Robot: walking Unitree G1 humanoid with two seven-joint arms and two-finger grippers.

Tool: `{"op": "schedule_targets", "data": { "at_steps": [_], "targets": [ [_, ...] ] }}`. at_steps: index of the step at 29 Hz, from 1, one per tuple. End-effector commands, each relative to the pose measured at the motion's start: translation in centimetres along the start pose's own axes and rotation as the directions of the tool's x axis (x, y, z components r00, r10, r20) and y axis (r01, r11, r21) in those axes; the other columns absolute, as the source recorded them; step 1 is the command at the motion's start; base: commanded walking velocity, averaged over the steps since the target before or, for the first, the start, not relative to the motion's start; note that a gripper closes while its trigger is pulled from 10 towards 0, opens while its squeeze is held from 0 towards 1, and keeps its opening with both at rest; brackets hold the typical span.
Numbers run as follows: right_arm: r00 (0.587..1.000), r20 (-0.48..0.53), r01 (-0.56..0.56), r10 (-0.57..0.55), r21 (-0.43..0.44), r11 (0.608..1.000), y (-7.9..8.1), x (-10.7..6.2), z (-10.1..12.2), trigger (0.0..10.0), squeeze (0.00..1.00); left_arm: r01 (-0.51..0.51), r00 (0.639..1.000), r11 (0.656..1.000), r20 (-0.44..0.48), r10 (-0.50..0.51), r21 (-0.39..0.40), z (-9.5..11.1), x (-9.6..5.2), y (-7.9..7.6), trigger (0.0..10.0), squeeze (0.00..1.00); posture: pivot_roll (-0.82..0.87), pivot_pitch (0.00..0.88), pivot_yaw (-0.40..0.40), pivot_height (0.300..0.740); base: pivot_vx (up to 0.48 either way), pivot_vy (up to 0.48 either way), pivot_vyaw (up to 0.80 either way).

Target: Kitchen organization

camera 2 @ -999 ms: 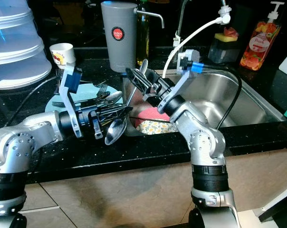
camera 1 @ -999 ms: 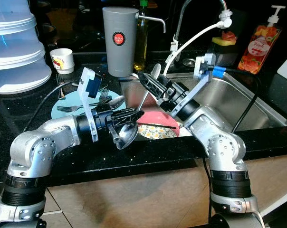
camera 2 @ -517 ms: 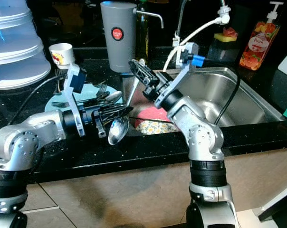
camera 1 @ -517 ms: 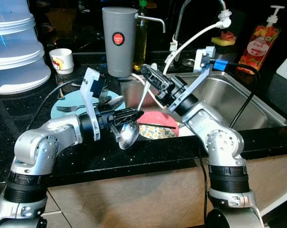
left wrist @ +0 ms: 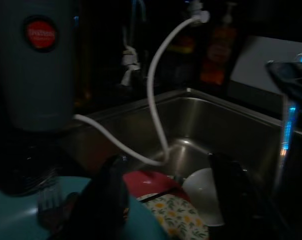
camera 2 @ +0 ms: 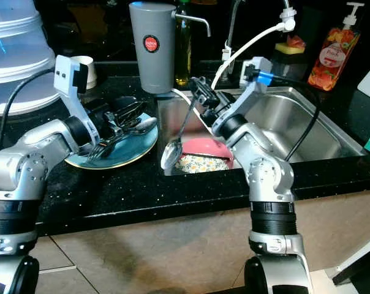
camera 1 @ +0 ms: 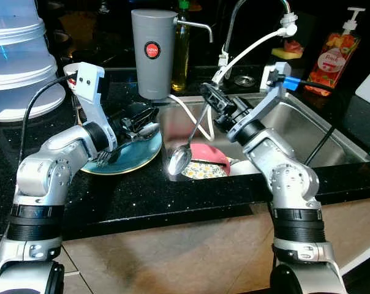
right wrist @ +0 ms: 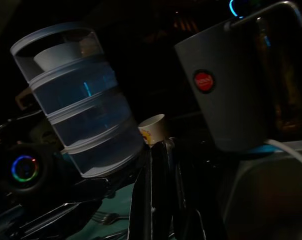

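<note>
Large polished metal spoon (camera 1: 186,144), with a slender straight handle and an oval mirror-bright bowl, hanging bowl-down over the near left corner of the sink (camera 1: 307,131). Its handle top is clamped between the long black fingers of the right tool (camera 1: 214,105), which reaches from the right, above the basin. The spoon bowl hangs just above the tabletop (camera 1: 142,196) edge, beside a floral-patterned dish (camera 1: 203,169) and a red round bowl (camera 1: 204,152) lying in the sink.

The sink is brushed stainless steel, rectangular with rounded corners; a white flexible hose (camera 1: 246,52) arcs down from the curved faucet (camera 1: 258,12) into it.

To the left, a round teal plate (camera 1: 136,153) with a glossy glaze rests on the black speckled stone tabletop, carrying metal forks (camera 2: 105,149) and other cutlery. The left tool (camera 1: 139,119) lies over the plate's far side, its black fingers apart and grasping nothing, as the left wrist view shows.

Behind stand a matte grey cylindrical dispenser (camera 1: 154,52) with a round red label, a small white printed cup (camera 2: 84,64), stacked translucent plastic containers (camera 1: 16,58), and an orange soap bottle (camera 1: 335,58) with a pump.
</note>
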State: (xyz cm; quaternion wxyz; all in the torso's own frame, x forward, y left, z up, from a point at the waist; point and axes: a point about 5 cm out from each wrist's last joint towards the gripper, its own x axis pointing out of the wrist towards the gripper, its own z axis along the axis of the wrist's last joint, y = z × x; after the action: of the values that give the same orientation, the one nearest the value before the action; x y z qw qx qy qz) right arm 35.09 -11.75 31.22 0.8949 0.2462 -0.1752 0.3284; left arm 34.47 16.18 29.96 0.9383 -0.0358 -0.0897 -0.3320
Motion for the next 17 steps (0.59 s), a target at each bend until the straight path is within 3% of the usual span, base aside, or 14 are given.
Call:
{"op": "schedule_targets", "data": {
  "at_steps": [1, 2, 3, 4, 5, 8, 12, 14, 17],
  "targets": [
    [1.000, 0.023, 0.016, -0.016, -0.011, 1.000, -0.3, 0.1, 0.5, 0.0, 0.00, -0.033, 0.999, 0.999, 0.038, 0.032, 0.015, 0.6, 0.2, 0.3, 10.0, 1.00, -0.02, 0.068, -0.008, 0.740, 0.000, 0.000, 0.00],
    [0.999, 0.033, 0.027, -0.026, -0.020, 0.999, -0.6, 0.0, 0.9, 0.0, 0.00, -0.058, 0.995, 0.998, 0.078, 0.057, 0.005, 1.0, 0.2, 0.5, 10.0, 0.00, -0.03, 0.070, -0.007, 0.740, 0.000, 0.000, 0.00],
    [0.996, 0.053, 0.070, -0.066, -0.075, 0.995, -1.2, -0.1, 1.4, 0.0, 0.00, -0.024, 0.992, 1.000, 0.124, 0.024, -0.005, 1.4, 0.2, 0.0, 10.0, 0.00, -0.03, 0.070, -0.008, 0.740, 0.000, 0.000, 0.00],
    [0.996, 0.053, 0.070, -0.066, -0.075, 0.995, -1.2, -0.1, 1.4, 0.0, 0.00, -0.024, 0.992, 1.000, 0.124, 0.024, -0.005, 1.4, 0.2, 0.0, 10.0, 0.00, -0.03, 0.070, -0.008, 0.740, 0.000, 0.000, 0.00],
    [0.994, 0.061, 0.100, -0.093, -0.132, 0.986, -1.5, -0.1, 1.6, 0.0, 0.00, 0.002, 0.992, 1.000, 0.127, -0.004, 0.016, 1.5, 0.3, -0.4, 10.0, 0.00, -0.03, 0.071, -0.007, 0.740, 0.000, 0.000, 0.00],
    [0.976, 0.094, 0.217, -0.198, -0.298, 0.929, -2.8, -0.2, 1.5, 0.0, 0.00, 0.088, 0.993, 0.992, 0.076, -0.095, 0.092, 0.8, 0.3, -1.3, 10.0, 0.00, -0.03, 0.072, -0.007, 0.740, 0.000, 0.000, 0.00],
    [0.964, 0.108, 0.267, -0.244, -0.339, 0.902, -3.4, -0.3, 1.2, 0.0, 0.00, 0.113, 0.992, 0.987, 0.042, -0.119, 0.114, 0.5, 0.3, -1.7, 10.0, 0.00, -0.03, 0.074, -0.007, 0.740, 0.000, 0.000, 0.00],
    [0.946, 0.116, 0.323, -0.301, -0.370, 0.871, -4.5, -0.6, 0.3, 0.0, 0.00, 0.133, 0.991, 0.979, -0.002, -0.134, 0.153, -0.1, 0.5, -2.3, 10.0, 0.00, -0.02, 0.075, -0.008, 0.740, 0.000, 0.000, 0.00],
    [0.941, 0.090, 0.334, -0.325, -0.384, 0.861, -5.3, -0.7, -1.2, 0.0, 0.00, 0.134, 0.991, 0.975, -0.044, -0.128, 0.178, -0.9, 0.9, -2.7, 10.0, 0.00, -0.02, 0.077, -0.006, 0.740, 0.000, 0.000, 0.00]
  ]
}}
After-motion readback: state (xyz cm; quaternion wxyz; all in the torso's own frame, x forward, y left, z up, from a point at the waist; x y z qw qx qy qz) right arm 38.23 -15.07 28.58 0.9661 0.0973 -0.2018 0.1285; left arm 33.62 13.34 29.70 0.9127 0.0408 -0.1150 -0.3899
